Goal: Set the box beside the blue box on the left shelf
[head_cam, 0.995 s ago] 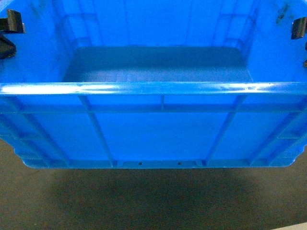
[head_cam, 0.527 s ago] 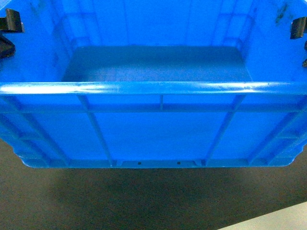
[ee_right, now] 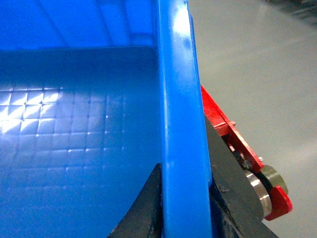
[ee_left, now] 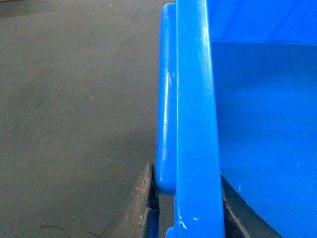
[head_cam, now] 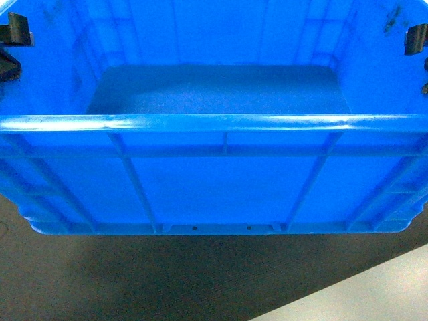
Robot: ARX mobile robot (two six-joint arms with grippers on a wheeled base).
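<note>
The box (head_cam: 221,180), a large bright-blue ribbed crate with an empty smooth inside, fills the head view and hangs above the floor. My left gripper (head_cam: 15,33) clamps its left rim and my right gripper (head_cam: 416,39) clamps its right rim. In the left wrist view the rim (ee_left: 195,124) runs between the dark fingers (ee_left: 141,208) of my left gripper (ee_left: 190,198). The right wrist view shows my right gripper (ee_right: 184,198) shut on the rim (ee_right: 181,124), black fingers (ee_right: 143,213) on both sides. The left shelf and the other blue box are out of view.
Dark carpet (head_cam: 134,274) lies under the crate. A pale floor area (head_cam: 361,294) cuts in at the lower right of the head view. Grey floor (ee_right: 257,59) shows beyond the right rim, and a red bracket with a metal roller (ee_right: 267,188) sits beside the right gripper.
The pale floor patch at the lower right has grown and spread leftward under the crate. The crate and both grippers hold the same place in the head view.
</note>
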